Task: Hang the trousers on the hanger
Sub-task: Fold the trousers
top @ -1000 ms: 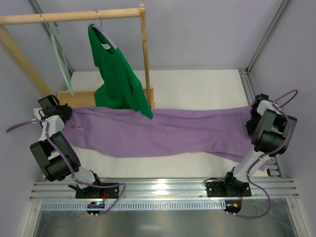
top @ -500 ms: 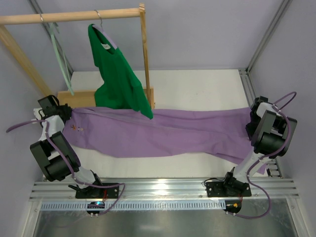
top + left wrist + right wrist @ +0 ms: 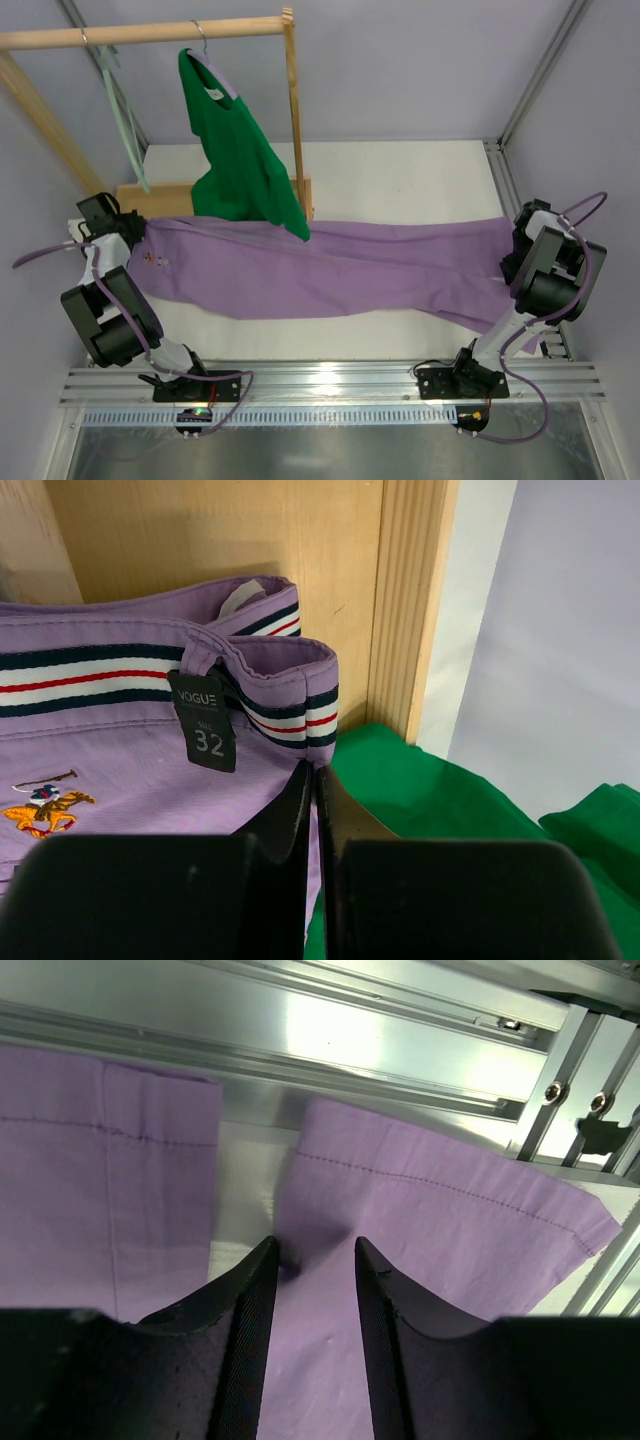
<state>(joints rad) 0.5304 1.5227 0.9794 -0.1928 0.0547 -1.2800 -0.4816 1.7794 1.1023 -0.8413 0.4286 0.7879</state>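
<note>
Soft matt cloth for trousers (image 3: 330, 265) and top (image 3: 240, 160); smooth pale wood for rack (image 3: 140, 35); shiny bare metal for rail (image 3: 330, 382); matt black tag (image 3: 205, 730).

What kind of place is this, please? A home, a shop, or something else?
Probably a robot test cell in a lab, not a home: aluminium frame rails edge a white table, plain panels wall it in, and a small wooden rack holds a green top.
</note>
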